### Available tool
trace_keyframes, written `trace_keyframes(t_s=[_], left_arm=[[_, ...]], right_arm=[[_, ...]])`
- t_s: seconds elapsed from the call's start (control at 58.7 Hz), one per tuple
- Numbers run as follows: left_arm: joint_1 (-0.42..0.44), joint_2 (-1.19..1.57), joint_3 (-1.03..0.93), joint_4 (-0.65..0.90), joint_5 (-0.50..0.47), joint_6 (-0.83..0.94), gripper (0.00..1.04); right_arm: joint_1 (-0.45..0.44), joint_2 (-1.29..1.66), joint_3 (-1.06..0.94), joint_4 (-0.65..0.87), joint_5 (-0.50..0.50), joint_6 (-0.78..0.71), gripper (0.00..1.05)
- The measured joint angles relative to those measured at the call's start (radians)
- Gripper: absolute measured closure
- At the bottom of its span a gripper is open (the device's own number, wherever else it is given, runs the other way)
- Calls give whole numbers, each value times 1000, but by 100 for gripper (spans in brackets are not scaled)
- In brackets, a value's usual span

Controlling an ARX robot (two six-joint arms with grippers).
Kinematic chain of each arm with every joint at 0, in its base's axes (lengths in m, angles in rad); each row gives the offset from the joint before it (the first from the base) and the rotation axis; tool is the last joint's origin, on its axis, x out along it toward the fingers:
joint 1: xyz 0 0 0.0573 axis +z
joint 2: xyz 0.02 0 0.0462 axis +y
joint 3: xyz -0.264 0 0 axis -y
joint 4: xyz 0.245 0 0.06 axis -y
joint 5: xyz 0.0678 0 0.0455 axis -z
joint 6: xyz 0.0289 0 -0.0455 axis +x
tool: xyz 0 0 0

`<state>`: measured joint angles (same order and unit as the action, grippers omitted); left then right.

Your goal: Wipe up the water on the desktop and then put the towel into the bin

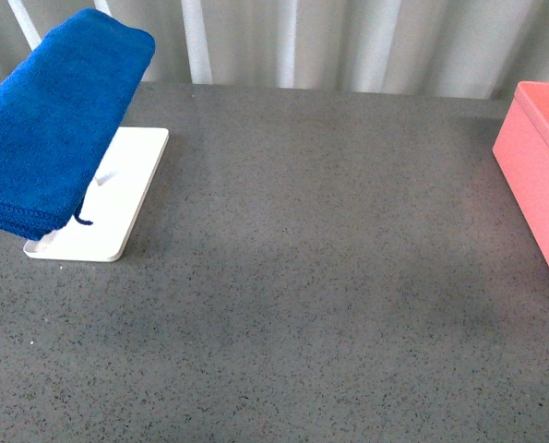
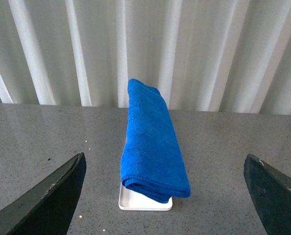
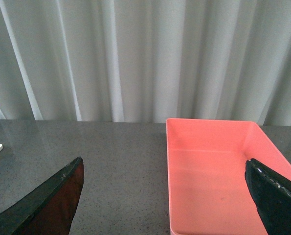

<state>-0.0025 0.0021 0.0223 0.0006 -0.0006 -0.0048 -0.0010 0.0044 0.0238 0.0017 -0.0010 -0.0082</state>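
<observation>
Front view first: the desktop spreads out dark grey and speckled. The towel is up in the far-left corner and the bin is cut off at the right edge. Over to the left wrist camera, where the left gripper is spread wide, its two dark fingers well apart and grasping nothing. Straight ahead of it, lined up with the gap between its jaws, sits the towel: bright blue, folded in layers, its length running away from the gripper toward the pale curtain. It is raised over a white tray, with only the tray's near edge showing beneath the folded end. Towel and gripper are clearly apart. In the front view the cloth slopes, far end higher, and a loose dark thread dangles from its near corner above the tray. Now the right wrist camera: the right gripper is just as wide open, and it too holds nothing. The bin lies on the desktop just ahead of it, salmon-pink, straight-walled and open at the top. One finger overlaps the bin's near part in the picture, though whether they touch I cannot tell. A sliver of blue towel and white tray shows at the very edge, well away from this gripper.
</observation>
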Motion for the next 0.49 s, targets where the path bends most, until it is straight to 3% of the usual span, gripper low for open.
trace_keyframes(t_s=[0.494], left_arm=[[0,0,0,0,0,0,7]], right_arm=[[0,0,0,0,0,0,7]])
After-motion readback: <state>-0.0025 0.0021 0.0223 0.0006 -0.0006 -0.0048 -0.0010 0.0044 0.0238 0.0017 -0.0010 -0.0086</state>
